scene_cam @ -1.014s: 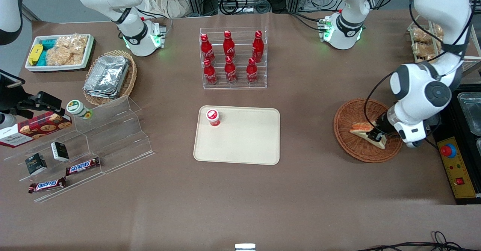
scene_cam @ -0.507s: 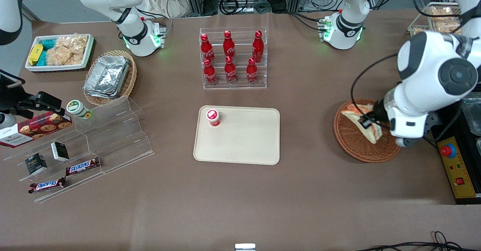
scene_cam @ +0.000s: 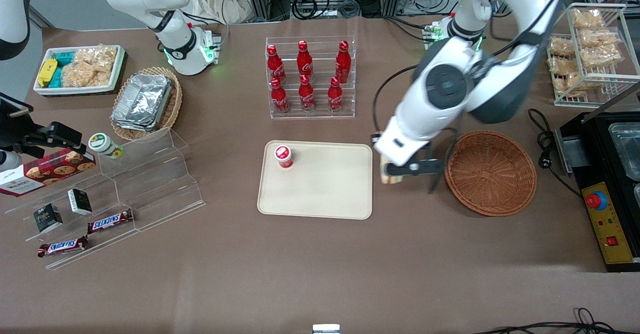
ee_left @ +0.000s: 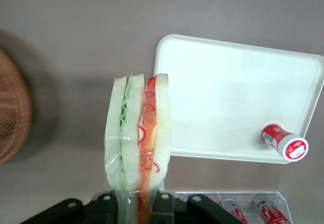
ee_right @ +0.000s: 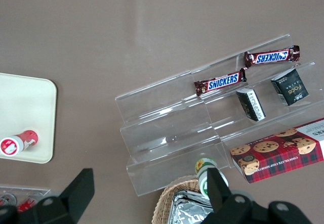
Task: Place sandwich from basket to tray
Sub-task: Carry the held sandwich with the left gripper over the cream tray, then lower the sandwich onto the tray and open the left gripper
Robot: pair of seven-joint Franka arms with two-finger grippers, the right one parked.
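The gripper (ee_left: 137, 204) was clamped on the sandwich (ee_left: 137, 138), its fingers pressed against the two bread faces at the wedge's lower end, so the sandwich stood out from them edge-on with the green and red filling showing. In the front view the gripper (scene_cam: 395, 170) hung above bare table, between the tray (scene_cam: 320, 209) and the basket (scene_cam: 490, 173), just beside the tray's edge on the working arm's side.

That was the change: half a second earlier the sandwich had only just been lifted and was above the basket; now the basket lay empty and the arm had swung most of the way toward the tray. The pick and most of the carry looked done.

What remained, as I judged it, was a short move over the tray and a release. A small red-capped bottle (scene_cam: 283, 156) stood near the tray's corner toward the parked arm's end, farther from the camera, leaving the bare part nearest the gripper open for the sandwich.
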